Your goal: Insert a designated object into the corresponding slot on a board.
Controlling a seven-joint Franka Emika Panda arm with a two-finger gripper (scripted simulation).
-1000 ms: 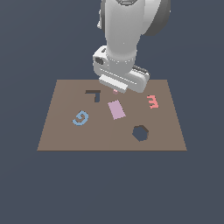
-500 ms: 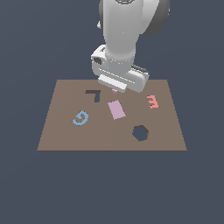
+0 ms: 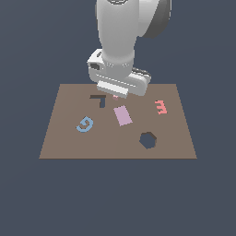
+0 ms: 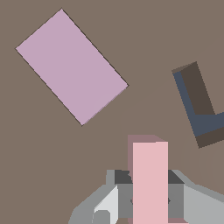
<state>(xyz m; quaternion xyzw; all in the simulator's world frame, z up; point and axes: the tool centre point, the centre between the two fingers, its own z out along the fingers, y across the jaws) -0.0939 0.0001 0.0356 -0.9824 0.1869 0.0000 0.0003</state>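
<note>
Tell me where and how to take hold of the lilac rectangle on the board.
Grip the lilac rectangle across its two long edges, at the middle, coming straight down. It lies flat and turned askew on the board, so the jaws should probably be turned to match. The gripper looks occupied with the salmon-pink piece.

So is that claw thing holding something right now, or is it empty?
Gripper: closed on the small salmon-pink piece, above the brown board.

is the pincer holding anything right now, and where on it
Yes: the pincer holds the salmon-pink piece, clamped at one end, its other end sticking out over the board.
</note>
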